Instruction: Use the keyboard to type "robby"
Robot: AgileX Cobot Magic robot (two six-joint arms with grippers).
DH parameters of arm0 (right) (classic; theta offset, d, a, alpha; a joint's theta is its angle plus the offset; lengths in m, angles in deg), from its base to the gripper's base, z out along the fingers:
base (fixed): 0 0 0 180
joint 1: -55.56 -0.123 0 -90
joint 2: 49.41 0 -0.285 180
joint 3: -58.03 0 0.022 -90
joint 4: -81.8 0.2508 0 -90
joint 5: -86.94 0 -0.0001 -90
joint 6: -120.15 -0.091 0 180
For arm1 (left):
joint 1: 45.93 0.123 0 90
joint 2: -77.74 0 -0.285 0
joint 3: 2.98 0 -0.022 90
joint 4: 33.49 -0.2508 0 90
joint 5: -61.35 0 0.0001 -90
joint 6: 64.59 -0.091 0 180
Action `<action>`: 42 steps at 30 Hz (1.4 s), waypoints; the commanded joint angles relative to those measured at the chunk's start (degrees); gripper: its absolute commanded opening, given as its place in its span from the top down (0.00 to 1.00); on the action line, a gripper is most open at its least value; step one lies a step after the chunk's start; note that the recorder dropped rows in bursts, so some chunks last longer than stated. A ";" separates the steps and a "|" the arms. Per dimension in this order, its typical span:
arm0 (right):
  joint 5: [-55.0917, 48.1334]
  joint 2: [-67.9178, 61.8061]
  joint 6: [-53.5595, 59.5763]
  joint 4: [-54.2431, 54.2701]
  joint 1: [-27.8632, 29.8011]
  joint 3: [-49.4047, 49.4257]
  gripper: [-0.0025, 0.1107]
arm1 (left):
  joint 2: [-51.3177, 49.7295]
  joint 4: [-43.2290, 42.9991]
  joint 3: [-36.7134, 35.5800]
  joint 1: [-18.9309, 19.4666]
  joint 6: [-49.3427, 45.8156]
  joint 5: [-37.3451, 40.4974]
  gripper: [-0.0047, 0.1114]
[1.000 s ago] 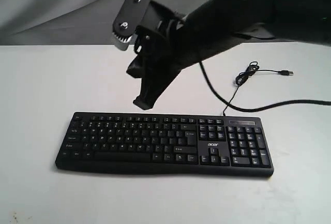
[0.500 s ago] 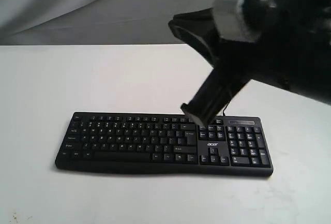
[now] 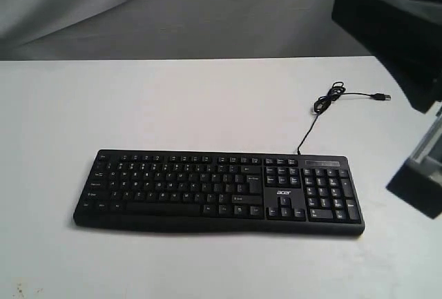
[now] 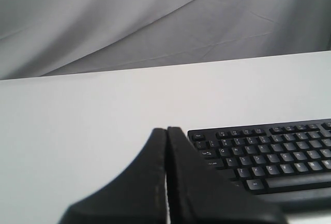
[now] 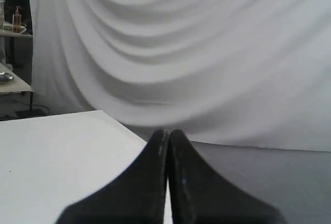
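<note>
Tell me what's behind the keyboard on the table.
Behind the keyboard, its thin black cable lies loosely coiled, plug unconnected, on the white table. The dark arm hides the table's far right corner.

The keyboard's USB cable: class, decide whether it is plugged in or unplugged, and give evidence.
Unplugged. The USB cable runs from the keyboard and ends in a bare plug lying on the table.

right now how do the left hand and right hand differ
The left hand points across the table at the keyboard, whose corner lies past its tips; the right hand points beyond the table edge at the curtain, no keyboard in its view. The left hand is outside the exterior view; the right arm shows at that view's right edge. Both are black, shut and empty.
</note>
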 commanded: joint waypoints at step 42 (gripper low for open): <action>-14.26 28.37 -17.65 -9.90 50.14 31.01 0.98 | 0.20 -0.27 -0.25 -0.36 0.16 -0.31 0.96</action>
